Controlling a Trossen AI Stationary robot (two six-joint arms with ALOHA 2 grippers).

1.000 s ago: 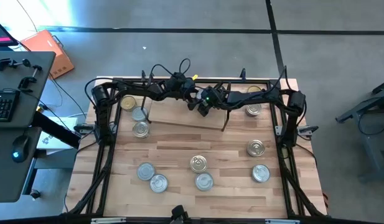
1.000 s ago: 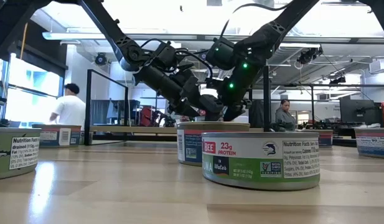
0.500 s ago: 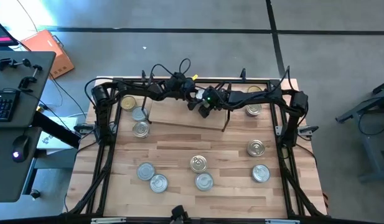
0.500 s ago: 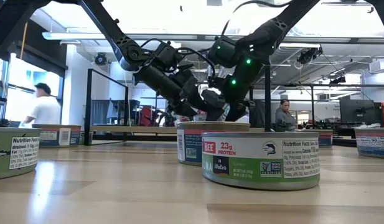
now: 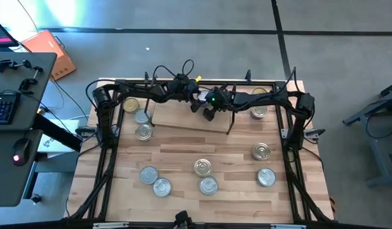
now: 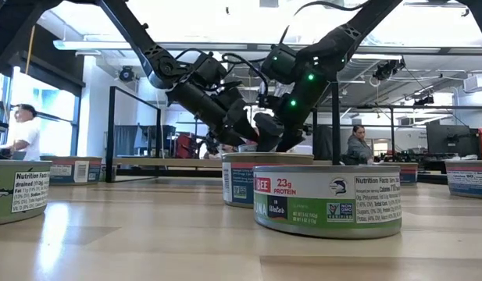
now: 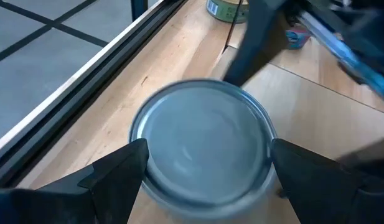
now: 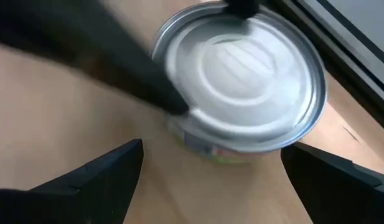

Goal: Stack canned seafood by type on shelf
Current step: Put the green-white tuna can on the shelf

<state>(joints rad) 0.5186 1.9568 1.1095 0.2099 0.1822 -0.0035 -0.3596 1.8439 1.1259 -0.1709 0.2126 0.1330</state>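
A silver-topped tin sits between the fingers of my left gripper over the shelf, a low wooden board with thin black wire uprights by the table's far edge. My right gripper is open and hovers just beside this tin, its fingers short of it. The tin's underside is hidden, so I cannot tell whether it rests on the board. Several more tins stand on the table, including two near ones. My left gripper has the silver-topped tin pinched between its two fingers, one on each side of the round wall, across its width. The fingers slant down from above. The tin stays upright with its lid facing up.
Three tins cluster at the table's far left, one with a gold top. Others stand at the far right, the right and the near left. The arms' black frame rails run along the table's edges. People stand in the room beyond.
Both grippers have kept their height over the shelf, staying close together, and the right one has tipped a little. A person in the room beyond has walked toward the left.
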